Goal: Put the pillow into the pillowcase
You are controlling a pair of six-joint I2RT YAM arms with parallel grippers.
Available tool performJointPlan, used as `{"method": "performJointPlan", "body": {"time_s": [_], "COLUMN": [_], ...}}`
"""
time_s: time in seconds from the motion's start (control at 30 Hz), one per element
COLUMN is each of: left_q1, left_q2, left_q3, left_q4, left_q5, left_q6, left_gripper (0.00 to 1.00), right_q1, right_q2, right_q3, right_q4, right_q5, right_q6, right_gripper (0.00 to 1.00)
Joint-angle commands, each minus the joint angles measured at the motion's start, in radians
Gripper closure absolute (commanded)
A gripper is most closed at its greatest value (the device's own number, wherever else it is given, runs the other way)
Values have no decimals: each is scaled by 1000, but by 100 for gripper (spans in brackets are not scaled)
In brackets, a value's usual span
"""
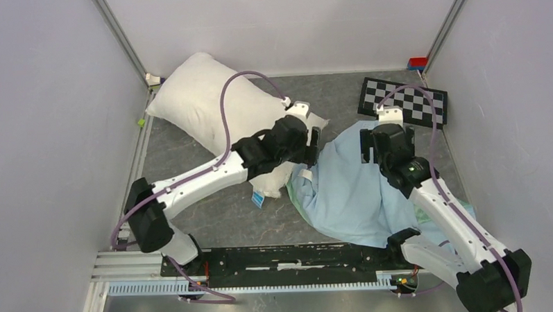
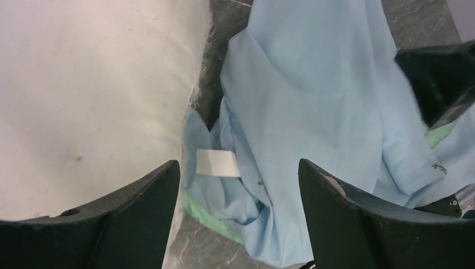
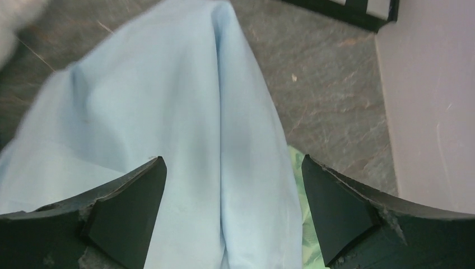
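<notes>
The off-white pillow [image 1: 209, 103] lies at the back left, running toward the table's middle; it fills the left of the left wrist view [image 2: 89, 95]. The light-blue pillowcase [image 1: 351, 188] lies crumpled to its right, with a mint-green edge showing [image 2: 204, 216]. My left gripper [image 1: 315, 146] is open above the gap between pillow and pillowcase [image 2: 302, 95], by a white label [image 2: 218, 162]. My right gripper [image 1: 365, 147] is open over a raised fold of the pillowcase [image 3: 224, 140], holding nothing.
A black-and-white checkerboard [image 1: 404, 99] lies at the back right. A red and blue block [image 1: 418, 63] sits in the back right corner. Grey walls enclose the table on three sides. A black rail [image 1: 291, 258] runs along the near edge.
</notes>
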Motion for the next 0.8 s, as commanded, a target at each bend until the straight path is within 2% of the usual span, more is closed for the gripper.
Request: {"method": "performJointPlan", "body": {"time_s": [0.0,0.07,0.2,0.3,0.4,0.47,0.6,0.67,0.7,0.77], "left_q1": [24,24,24,24,25,24,21,14,8,-13], "left_q2": [146,200,279,337,394,424,423,397,380,343], "left_q3": [116,150,165,161,162,165,167,168,170,176], "left_q4": [6,-6,-9,6,14,20,26,21,15,-2], "left_q5": [214,235,252,266,267,276,293,294,293,289], "left_q6": [-5,6,1,-5,-13,-23,-34,-35,-34,-30], "left_gripper": [16,17,18,19,26,37,78,93,97,97], "right_q1": [-44,-112,-170,-181,-189,-200,-242,-270,-282,-299], "right_q2": [54,94,141,198,231,241,222,215,210,204], "right_q3": [-106,-132,-184,-207,-236,-229,-138,-76,-47,24], "right_q4": [107,148,252,293,335,327,239,190,172,128], "right_q5": [41,14,-42,-76,-86,-72,19,52,72,118], "right_q6": [48,58,83,96,104,97,56,31,19,-1], "right_gripper": [2,2,10,18,29,47,98,100,100,100]}}
